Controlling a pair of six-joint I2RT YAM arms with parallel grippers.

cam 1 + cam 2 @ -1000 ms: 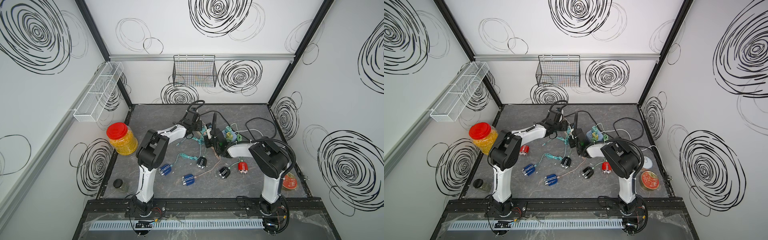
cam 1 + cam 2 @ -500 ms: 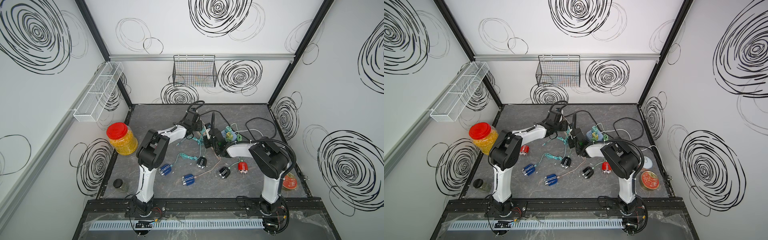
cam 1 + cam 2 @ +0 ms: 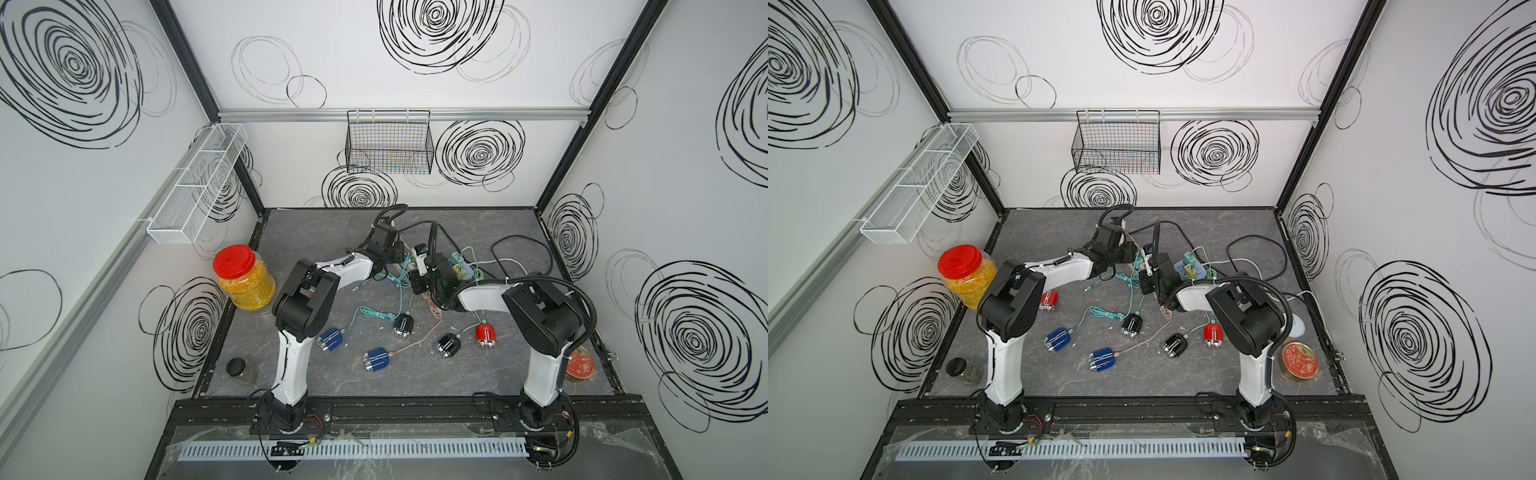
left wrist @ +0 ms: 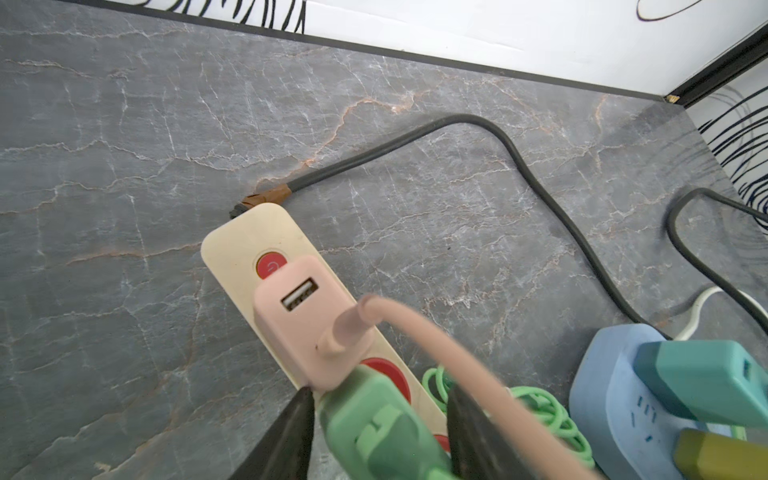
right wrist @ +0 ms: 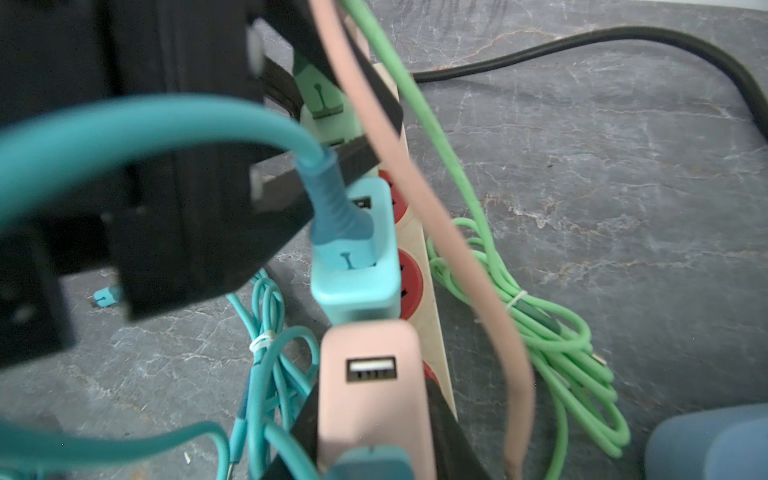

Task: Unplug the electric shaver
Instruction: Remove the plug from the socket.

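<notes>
**Task item:** electric shavers, several, loose on the near half of the worktop [image 3: 415, 386]. They include a blue shaver [image 3: 376, 359], a black shaver [image 3: 403, 325] and a red shaver [image 3: 485, 336]. Cables trail from them toward the power strip [image 4: 245, 241]. Which lead ends in which adapter cannot be traced.

**Fixture:** power strip, cream with red sockets, lying farther from the arm bases than every shaver. Its long axis runs far to near between the two arms, switch end far. Adapters stand up from its face in a row:
- far pink adapter [image 4: 299, 328]
- green adapter [image 4: 374, 428]
- cyan adapter [image 5: 353, 270]
- near pink adapter [image 5: 365, 340]

**Holder one:** left tool [image 4: 380, 395], reaching in from the left, across the strip's axis. Its fingers sit against two sides of the green adapter, gripping it as far as the wrist views show.

**Holder two:** right tool [image 5: 370, 407], coming along the axis from the near end. It is clamped on the near pink adapter, which carries a teal plug [image 5: 370, 463].

**Governing relation:** both arms are at the strip and neither is nearer. An adapter can leave only square to the strip's face, upward. Judged: one tool must pin while the other lifts, or the strip rises too.
</notes>
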